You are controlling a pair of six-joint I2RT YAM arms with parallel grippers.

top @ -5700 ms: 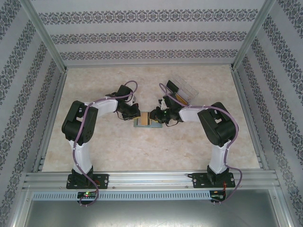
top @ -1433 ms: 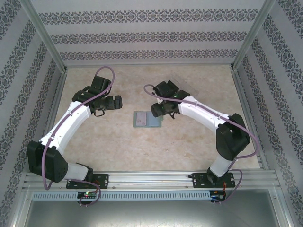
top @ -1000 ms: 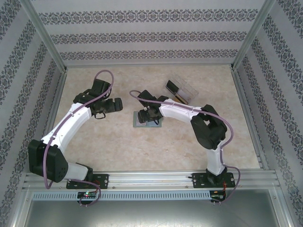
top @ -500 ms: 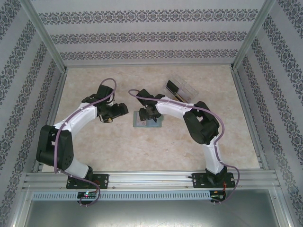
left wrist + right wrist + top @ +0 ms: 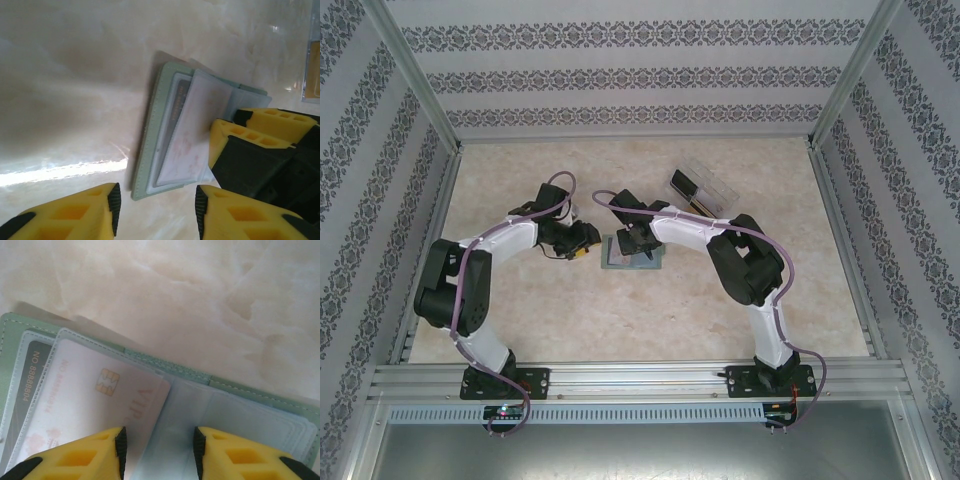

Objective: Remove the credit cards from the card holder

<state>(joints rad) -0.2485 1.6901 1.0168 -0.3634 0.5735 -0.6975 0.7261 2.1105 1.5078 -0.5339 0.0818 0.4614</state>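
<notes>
The grey-green card holder [image 5: 620,259] lies open on the table, seen close in the left wrist view as the holder [image 5: 150,145] and in the right wrist view as the holder [image 5: 250,390]. A pale credit card [image 5: 95,395] with a chip sits in a clear sleeve over a grey card [image 5: 30,370]; both cards [image 5: 187,135] are still tucked in. My right gripper [image 5: 159,452] is down on the holder, jaws apart, straddling the pale card's edge and the centre fold. My left gripper [image 5: 157,212] hangs open just left of the holder's corner, gripping nothing.
A clear plastic box [image 5: 705,190] with a golden-yellow card in it lies behind and to the right of the holder; its edge, the box [image 5: 312,70], shows in the left wrist view. Metal frame rails border the marble table [image 5: 620,320].
My left arm has swung right, bringing its gripper up to the holder's left edge with jaws part open. The right gripper stayed on the holder, its jaws opened a little.
</notes>
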